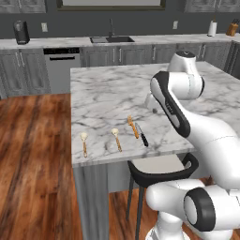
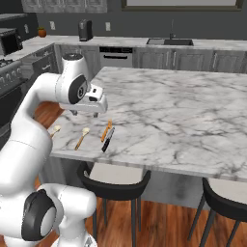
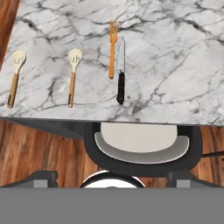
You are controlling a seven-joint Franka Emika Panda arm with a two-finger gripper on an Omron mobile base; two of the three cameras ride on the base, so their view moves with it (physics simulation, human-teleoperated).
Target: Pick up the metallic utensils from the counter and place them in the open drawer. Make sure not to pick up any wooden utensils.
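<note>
Near the front edge of the white marble counter point(image 1: 117, 89) lie two utensils side by side: an all-orange fork point(image 3: 112, 52) and a metallic black-handled knife point(image 3: 121, 72) with a silver blade. From the left base the only metallic one is the knife point(image 1: 142, 136). Two wooden spoons point(image 3: 73, 74) point(image 3: 15, 76) with pale bowls rest to their left. My gripper point(image 2: 85, 114) hovers above the counter near these utensils, open and holding nothing; its fingertips point(image 3: 41, 177) stand wide apart. The open drawer is out of view.
A black stool point(image 3: 140, 144) with a pale seat stands under the counter edge just below the knife. A second stool point(image 2: 226, 193) is further right. Behind the counter run grey cabinets, a dishwasher point(image 1: 61, 65) and a sink point(image 1: 111, 40). Wood floor lies left.
</note>
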